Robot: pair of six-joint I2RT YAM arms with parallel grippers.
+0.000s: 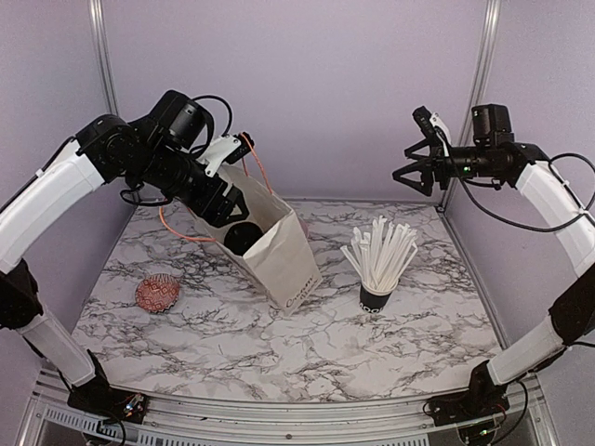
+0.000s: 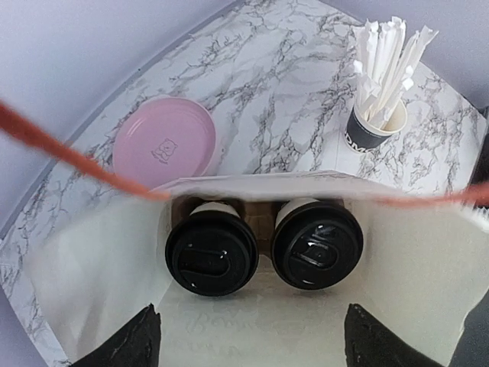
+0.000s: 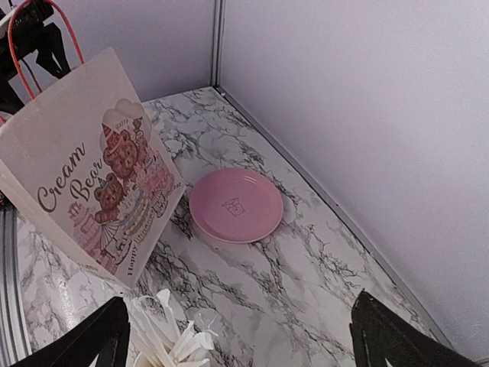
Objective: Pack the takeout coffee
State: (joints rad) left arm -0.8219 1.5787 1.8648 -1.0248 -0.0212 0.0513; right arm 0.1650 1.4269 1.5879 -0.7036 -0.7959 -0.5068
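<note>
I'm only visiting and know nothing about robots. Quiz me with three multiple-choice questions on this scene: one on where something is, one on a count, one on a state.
1. Where are the coffee cups?
A. on the floor
B. inside the paper bag
C. on a shelf

2. How many black lids show in the bag?
A. one
B. two
C. four

3. The right end effector is:
A. open and empty
B. gripping a spoon
C. shut on a napkin

Answers:
1. B, the left wrist view looks down on them in the bag.
2. B, two lids sit side by side.
3. A, its fingers stand apart in the air.

Two takeout cups (image 2: 212,252) sit side by side in the bag (image 2: 76,267).
</note>
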